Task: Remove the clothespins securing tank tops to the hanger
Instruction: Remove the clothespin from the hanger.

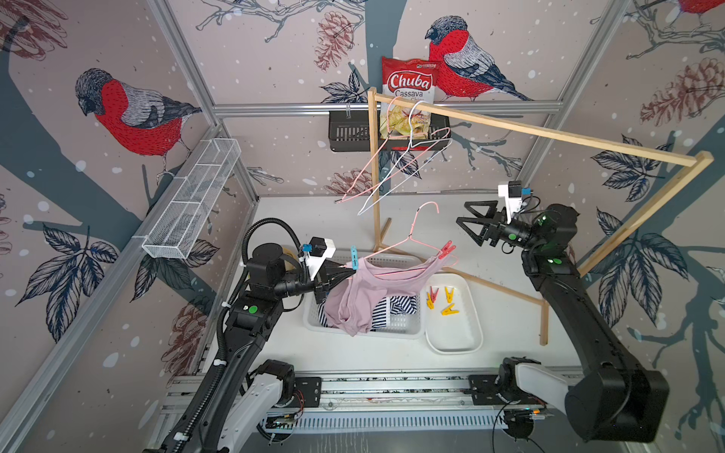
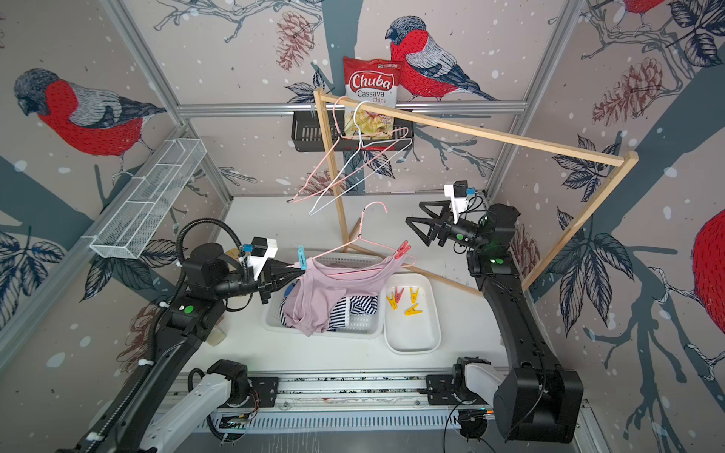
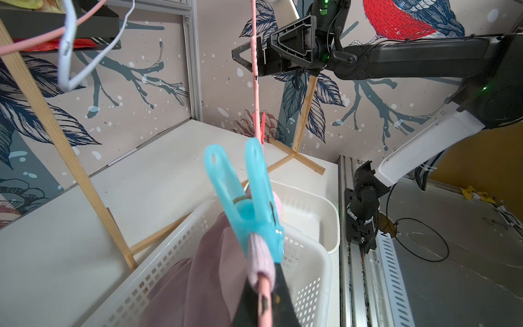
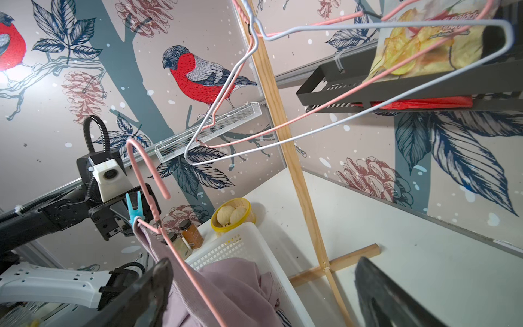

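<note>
A pink wire hanger [image 1: 408,237] hangs in the air over the white basket [image 1: 392,333]. My left gripper [image 1: 345,268] [image 3: 264,294] is shut on the hanger's left end. Right beside its tips a teal clothespin [image 1: 354,257] [image 3: 249,203] pins the mauve tank top [image 1: 361,298] to the wire. A red clothespin [image 1: 446,250] pins the top's other shoulder. A striped tank top [image 1: 396,310] lies in the basket below. My right gripper [image 1: 461,213] [image 4: 261,271] stands open and holds nothing, up and to the right of the red clothespin.
A white tray [image 1: 455,337] right of the basket holds several loose yellow and red clothespins [image 1: 449,310]. A wooden rack [image 1: 549,135] spans the back and right, with two bare hangers [image 1: 392,172] on it. Behind are a black shelf [image 1: 349,133] and a chips bag [image 1: 410,86].
</note>
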Controlling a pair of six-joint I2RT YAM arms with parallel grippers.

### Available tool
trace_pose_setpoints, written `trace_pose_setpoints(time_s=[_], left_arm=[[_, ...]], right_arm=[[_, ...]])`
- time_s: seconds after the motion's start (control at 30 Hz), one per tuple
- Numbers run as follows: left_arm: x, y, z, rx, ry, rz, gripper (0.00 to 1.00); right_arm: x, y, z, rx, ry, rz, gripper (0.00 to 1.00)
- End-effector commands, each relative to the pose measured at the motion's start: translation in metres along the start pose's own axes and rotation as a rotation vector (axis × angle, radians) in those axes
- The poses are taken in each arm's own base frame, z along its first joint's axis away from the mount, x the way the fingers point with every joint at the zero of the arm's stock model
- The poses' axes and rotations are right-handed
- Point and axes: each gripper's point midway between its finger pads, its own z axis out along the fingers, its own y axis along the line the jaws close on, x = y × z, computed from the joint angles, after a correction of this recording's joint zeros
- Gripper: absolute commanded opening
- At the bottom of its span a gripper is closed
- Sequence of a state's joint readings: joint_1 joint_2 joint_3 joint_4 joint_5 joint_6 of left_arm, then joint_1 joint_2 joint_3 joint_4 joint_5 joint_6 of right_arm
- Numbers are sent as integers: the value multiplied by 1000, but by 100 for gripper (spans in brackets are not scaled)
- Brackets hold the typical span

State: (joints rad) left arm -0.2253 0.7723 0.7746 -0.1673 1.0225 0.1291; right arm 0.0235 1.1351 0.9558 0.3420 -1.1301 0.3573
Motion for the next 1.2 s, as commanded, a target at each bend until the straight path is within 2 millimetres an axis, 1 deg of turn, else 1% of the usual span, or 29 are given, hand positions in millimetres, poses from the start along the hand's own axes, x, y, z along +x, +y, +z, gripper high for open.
trace_pose_setpoints(time_s=[0.0, 0.1, 0.23, 0.3, 0.4, 0.63, 0.73, 0.87, 1.03, 1.1, 1.17], left_arm=[[-7, -7, -4, 8, -30, 70, 0], [-4, -10, -5, 9, -26, 67, 0], [8, -9, -1, 43, 6, 11, 0], [7, -9, 0, 57, 3, -6, 0], [0, -9, 0, 62, -15, -14, 0], [3, 1, 1, 12, -6, -44, 0], [-1, 3, 1, -7, -15, -41, 0], [-8, 4, -4, -49, -30, -20, 0], [-27, -1, -13, -91, -91, 30, 0], [-36, -5, -15, -88, -112, 46, 0], [-40, -5, -16, -96, -116, 51, 0]], right_arm=[[-8, 19, -1, -32, -14, -54, 100], [-6, 30, 1, -46, -19, -58, 100], [0, 41, 11, -87, 1, -26, 100], [0, 44, 15, -97, 10, -28, 100], [0, 41, 18, -98, 27, -28, 100], [3, 31, 22, -134, 59, -41, 100], [8, 26, 23, -157, 76, -44, 100], [24, 22, 22, -194, 125, -33, 100], [41, 23, 14, -238, 158, -1, 100], [44, 18, 12, -229, 160, 3, 100], [47, 15, 11, -229, 163, 8, 100]])
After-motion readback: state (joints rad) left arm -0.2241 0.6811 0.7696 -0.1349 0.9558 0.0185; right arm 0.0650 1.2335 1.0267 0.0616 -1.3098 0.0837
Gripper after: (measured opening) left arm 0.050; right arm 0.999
